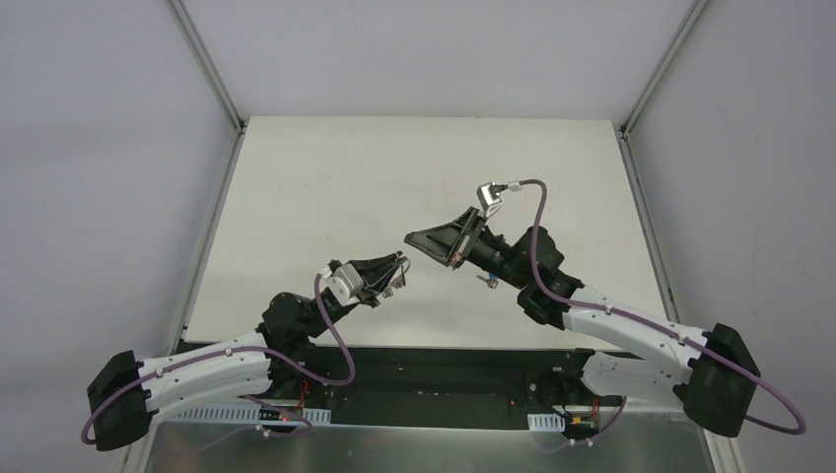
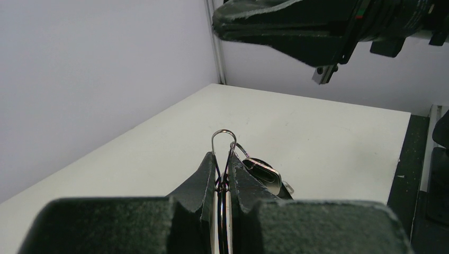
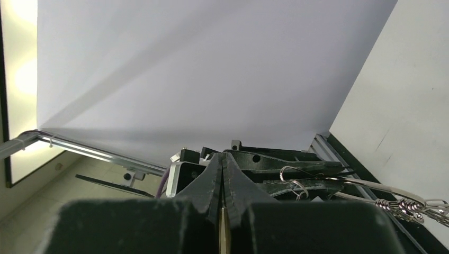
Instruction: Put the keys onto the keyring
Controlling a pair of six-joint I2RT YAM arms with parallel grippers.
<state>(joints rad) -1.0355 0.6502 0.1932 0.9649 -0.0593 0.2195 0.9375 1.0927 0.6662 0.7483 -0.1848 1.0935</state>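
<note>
At the far left, the white-and-black left arm (image 1: 197, 370) reaches from the near edge out over the pale rectangular counter (image 1: 325, 168). A purple cable (image 1: 330, 325) loops beside it. Its left tool (image 2: 222, 159) has both black fingers (image 2: 201, 177) pressed together on the thin silver wire keyring (image 2: 224, 138), which is held in the air above the counter. A narrow rounded loop of the wire stands up just past the fingertips, and the rest of the ring runs back down the slit between them. A smaller bend of wire shows just to the right of that loop. Against the outer side of the right-hand finger hangs a small flat silvery piece (image 2: 263, 173) with a dark rim. Whether it is a key or the ring's own fitting I cannot tell.

Further right and higher, the right tool (image 1: 414, 237) points leftward at the left tool, near it but apart. In the left wrist view it hangs above and beyond the ring. Its black fingers (image 3: 212, 180) lie flat against each other with nothing visible between them. The right wrist view shows the wire loops just to the right of its tips. Behind it the white-and-black right arm (image 1: 631, 330) slants down to its base at the lower right.
</note>
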